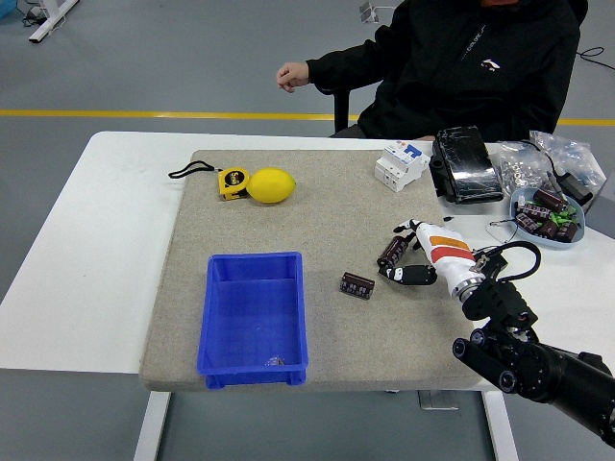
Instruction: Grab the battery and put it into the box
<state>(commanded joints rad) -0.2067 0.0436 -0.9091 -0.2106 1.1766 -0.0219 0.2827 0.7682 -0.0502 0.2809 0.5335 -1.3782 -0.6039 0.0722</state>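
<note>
Fingers of the robot's right hand (408, 257) are closing around a dark cylindrical battery (391, 252) on the grey mat (317, 211), the thumb lying below it and the other fingers reaching over from the right; the grip looks partial, and the battery appears to be resting on the mat rather than lifted. A second battery (356, 285) is lying just to the lower left, apart from the hand, between it and the blue box (254, 321). The box is sitting open at the mat's near left, well apart from the hand, so the carry will likely be a sweep leftward. A yellow tape measure (232, 182) and a lemon (272, 185) are touching each other at the far left. A bowl (546, 213) of spare batteries is waiting on the worktop (86, 288) at far right. A person in black (461, 67) is sitting behind, one hand (292, 75) raised clear of the worktop.
</note>
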